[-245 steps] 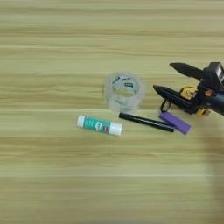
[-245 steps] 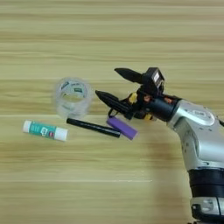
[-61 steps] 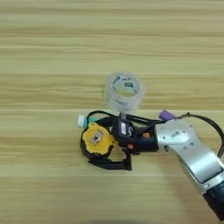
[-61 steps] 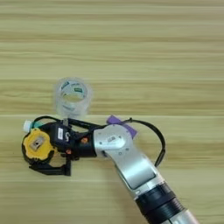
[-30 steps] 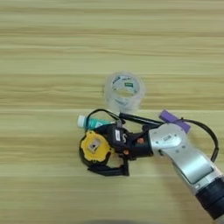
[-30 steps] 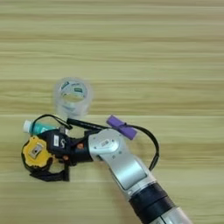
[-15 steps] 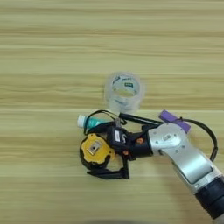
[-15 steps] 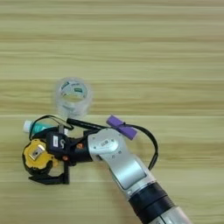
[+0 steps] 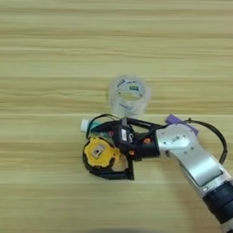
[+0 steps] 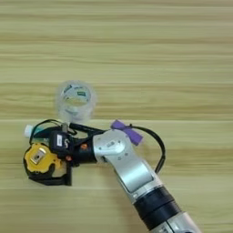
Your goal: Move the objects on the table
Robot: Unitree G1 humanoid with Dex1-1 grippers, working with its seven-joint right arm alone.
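The end effector (image 9: pixel 108 160) reaches in from the near right, its silver forearm (image 9: pixel 191 157) slanting across the bench (image 9: pixel 54 54), and its two black fingers stand spread around the yellow-and-black tape measure (image 9: pixel 99 153): one finger runs along the far side of the case, the other curves under its near side and ends in a tip to the left. The fingers look close against the case, but whether they press it or merely bracket it I cannot tell; the case seems to sit on the wood, low and flat, so I judge this a setting-down or a release at the left end of the group rather than a carry. The black cord (image 10: pixel 157 150) loops from the wrist out to the right, which explains why it drapes past the short purple block (image 10: pixel 127 132), just beyond the forearm's far side. The white-and-teal glue stick (image 9: pixel 86 125) pokes out to the left, touching or nearly touching the tape measure, mostly hidden behind the fingers. The slim black pen (image 10: pixel 88 129) lies partly under the wrist. The clear tape roll (image 9: pixel 129 95) sits a little farther back, apart from the arm.
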